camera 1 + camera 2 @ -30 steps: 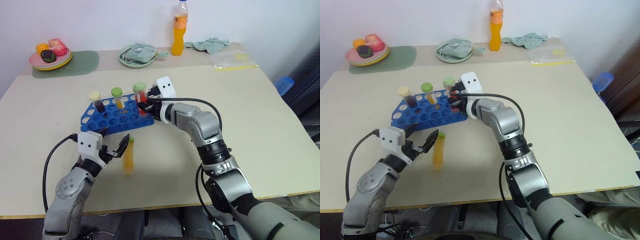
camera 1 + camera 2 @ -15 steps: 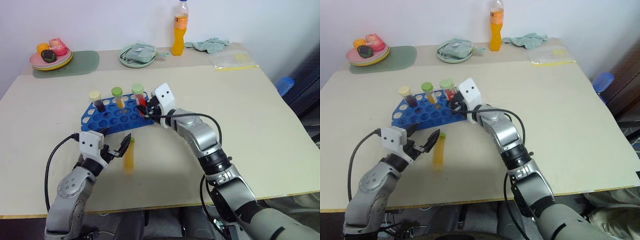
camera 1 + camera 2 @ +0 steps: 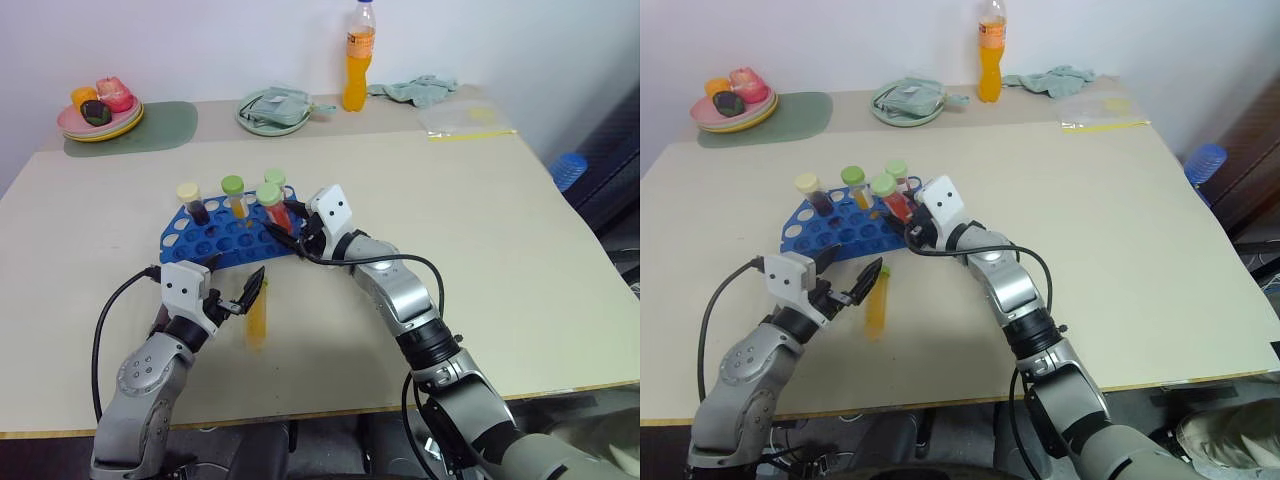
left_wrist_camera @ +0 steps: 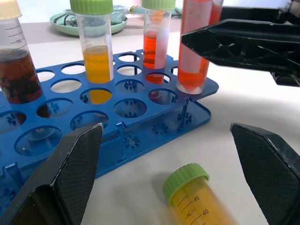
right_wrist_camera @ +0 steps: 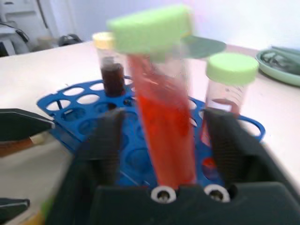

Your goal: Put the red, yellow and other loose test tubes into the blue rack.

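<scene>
1. Since a second ago your right gripper has moved towards the front of the blue rack, still holding the red tube.
2. The tube is not yet seated, I think; opening the fingers now could tip it over.
3. Your left gripper hovers wide apart over the loose yellow tube on the table; an off-centre pinch could roll it away.

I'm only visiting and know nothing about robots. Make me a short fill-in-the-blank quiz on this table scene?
1. The number of tubes standing in the blue rack is ____.
2. The yellow tube on the table lies in front of the ____ claw.
3. The dark tube has a ____ cap.
4. The tube between the right claw's fingers holds ____ liquid.

Missing words: three; left; cream; red
</scene>
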You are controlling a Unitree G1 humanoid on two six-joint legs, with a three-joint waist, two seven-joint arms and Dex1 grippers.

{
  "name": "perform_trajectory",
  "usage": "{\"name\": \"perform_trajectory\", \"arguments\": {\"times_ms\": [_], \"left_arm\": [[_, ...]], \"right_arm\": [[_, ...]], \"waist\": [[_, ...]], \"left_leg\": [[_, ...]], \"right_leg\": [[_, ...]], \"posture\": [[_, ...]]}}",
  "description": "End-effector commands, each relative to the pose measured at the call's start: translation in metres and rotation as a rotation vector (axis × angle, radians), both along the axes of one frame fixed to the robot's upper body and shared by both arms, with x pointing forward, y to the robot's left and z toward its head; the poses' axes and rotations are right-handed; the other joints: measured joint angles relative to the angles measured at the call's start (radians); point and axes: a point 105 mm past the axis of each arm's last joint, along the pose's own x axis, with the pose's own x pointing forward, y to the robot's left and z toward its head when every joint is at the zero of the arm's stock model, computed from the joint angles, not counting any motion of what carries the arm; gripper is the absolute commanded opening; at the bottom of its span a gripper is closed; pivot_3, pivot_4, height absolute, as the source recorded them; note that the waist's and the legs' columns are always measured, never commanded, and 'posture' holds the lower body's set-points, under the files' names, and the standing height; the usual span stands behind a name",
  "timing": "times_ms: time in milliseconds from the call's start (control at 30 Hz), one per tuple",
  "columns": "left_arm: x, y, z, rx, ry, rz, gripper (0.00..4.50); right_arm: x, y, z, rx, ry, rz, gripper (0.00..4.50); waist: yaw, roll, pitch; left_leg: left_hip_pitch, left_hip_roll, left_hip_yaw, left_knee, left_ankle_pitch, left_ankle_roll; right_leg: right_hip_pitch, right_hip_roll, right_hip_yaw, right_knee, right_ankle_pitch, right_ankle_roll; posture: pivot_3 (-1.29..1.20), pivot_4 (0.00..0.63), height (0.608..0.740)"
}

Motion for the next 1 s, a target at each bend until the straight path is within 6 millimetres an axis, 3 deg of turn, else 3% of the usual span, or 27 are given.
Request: {"name": "perform_trajectory", "arguments": {"times_ms": [33, 233, 367, 533, 600, 733, 900, 1000], "left_arm": [[-0.002, 0.002, 0.012, 0.008, -0.038, 0.005, 4.5], [-0.003, 0.004, 0.025, -0.004, -0.041, 0.014, 4.5], [-0.007, -0.001, 0.029, 0.07, 0.09, -0.04, 4.5], [0.001, -0.01, 0.044, 0.226, 0.296, -0.058, 4.5], [0.007, -0.014, 0.045, 0.236, 0.413, -0.055, 4.5], [0.013, -0.02, 0.029, 0.379, 0.602, -0.139, 4.5], [0.013, -0.043, 0.024, 0.35, 0.703, -0.224, 4.5], [0.001, -0.049, 0.02, 0.308, 0.792, -0.207, 4.5]], "right_arm": [[-0.005, 0.001, 0.023, 0.033, -0.082, 0.018, 4.43], [-0.013, -0.022, 0.031, 0.029, -0.104, 0.048, 4.43], [-0.024, -0.053, 0.036, -0.013, -0.099, 0.096, 4.43], [-0.018, -0.085, 0.031, -0.094, -0.084, 0.06, 4.43], [-0.021, -0.089, 0.031, -0.123, -0.087, 0.08, 4.43], [-0.046, -0.097, 0.03, -0.213, -0.076, 0.242, 4.43], [-0.068, -0.105, 0.03, -0.265, -0.055, 0.353, 4.43], [-0.074, -0.103, 0.027, -0.276, -0.051, 0.381, 4.43]], "waist": [[0.001, 0.0, 0.0], [0.003, 0.0, 0.0], [0.004, 0.0, 0.0], [0.005, -0.001, 0.001], [0.004, -0.001, 0.001], [-0.008, 0.0, 0.001], [-0.004, -0.002, 0.002], [0.0, -0.002, 0.002]], "left_leg": [[0.0, 0.0, 0.0, 0.0, 0.0, 0.0], [0.0, 0.0, -0.001, 0.0, 0.0, 0.0], [0.0, 0.0, 0.0, 0.0, 0.0, 0.0], [0.0, 0.0, -0.002, 0.002, 0.0, 0.0], [0.001, -0.001, -0.002, 0.002, 0.0, 0.001], [0.001, 0.0, -0.002, 0.002, 0.0, 0.001], [0.001, 0.0, -0.005, 0.002, -0.001, 0.001], [0.001, 0.001, -0.005, 0.002, -0.001, 0.001]], "right_leg": [[0.0, 0.0, 0.0, 0.0, 0.0, 0.0], [0.001, 0.0, 0.0, 0.0, 0.0, 0.0], [0.001, 0.0, 0.0, 0.0, 0.0, 0.0], [0.003, 0.0, -0.003, 0.0, 0.0, 0.0], [0.005, 0.0, -0.003, 0.0, 0.0, 0.001], [0.004, 0.0, -0.002, 0.0, -0.001, 0.002], [0.004, 0.0, -0.002, 0.0, -0.002, 0.002], [0.004, -0.001, -0.001, 0.0, -0.002, 0.002]], "posture": [[0.0, 0.15, 0.74], [0.0, 0.15, 0.74], [0.0, 0.15, 0.74], [0.0, 0.15, 0.74], [0.0, 0.15, 0.74], [0.0, 0.15, 0.74], [0.0, 0.15, 0.74], [0.0, 0.15, 0.74]]}}
